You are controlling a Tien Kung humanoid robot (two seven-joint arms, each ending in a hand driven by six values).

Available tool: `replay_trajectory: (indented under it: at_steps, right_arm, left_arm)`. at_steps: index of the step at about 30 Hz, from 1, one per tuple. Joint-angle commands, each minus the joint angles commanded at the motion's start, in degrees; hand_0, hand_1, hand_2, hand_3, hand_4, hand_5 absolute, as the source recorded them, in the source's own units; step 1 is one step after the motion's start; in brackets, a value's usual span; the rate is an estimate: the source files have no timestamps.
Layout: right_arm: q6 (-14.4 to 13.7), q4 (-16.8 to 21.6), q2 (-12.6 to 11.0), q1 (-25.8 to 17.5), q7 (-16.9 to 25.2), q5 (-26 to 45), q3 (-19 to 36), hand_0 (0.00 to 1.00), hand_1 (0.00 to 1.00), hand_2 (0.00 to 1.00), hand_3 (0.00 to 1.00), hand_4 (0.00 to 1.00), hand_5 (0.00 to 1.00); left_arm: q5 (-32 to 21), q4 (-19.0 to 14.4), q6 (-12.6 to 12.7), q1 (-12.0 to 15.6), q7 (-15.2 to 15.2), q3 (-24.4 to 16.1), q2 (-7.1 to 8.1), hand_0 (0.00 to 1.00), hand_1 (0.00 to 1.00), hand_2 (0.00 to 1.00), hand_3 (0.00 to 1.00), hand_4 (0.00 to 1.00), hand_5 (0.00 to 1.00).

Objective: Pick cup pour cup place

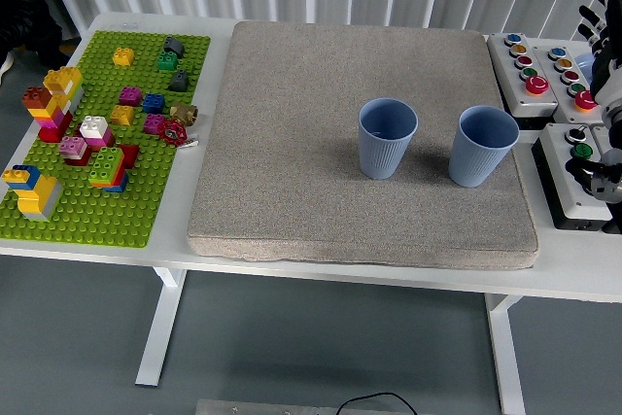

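Observation:
Two blue ribbed cups stand upright on the grey mat (311, 143). The left cup (387, 137) is near the mat's middle and the right cup (482, 146) is near its right edge. My right hand (604, 85) enters at the picture's right edge, over the button boxes, with its fingers spread and holding nothing. It is to the right of the right cup and apart from it. Both cups look empty. My left arm is out of view.
A green baseplate (136, 211) with several coloured bricks lies on the left of the white table (321, 274). Grey button boxes (530, 70) with coloured buttons sit to the right of the mat.

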Motion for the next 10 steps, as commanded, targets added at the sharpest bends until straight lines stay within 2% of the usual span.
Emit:
replay_trajectory:
  at_steps: [10]
  right_arm:
    - [0.0, -0.1, 0.2, -0.5, -0.1, -0.1, 0.4, 0.931, 0.868, 0.959, 0.907, 0.698, 0.998]
  left_arm:
    - [0.1, 0.0, 0.1, 0.6, 0.1, -0.1, -0.01, 0.800, 0.851, 0.864, 0.786, 0.503, 0.998]
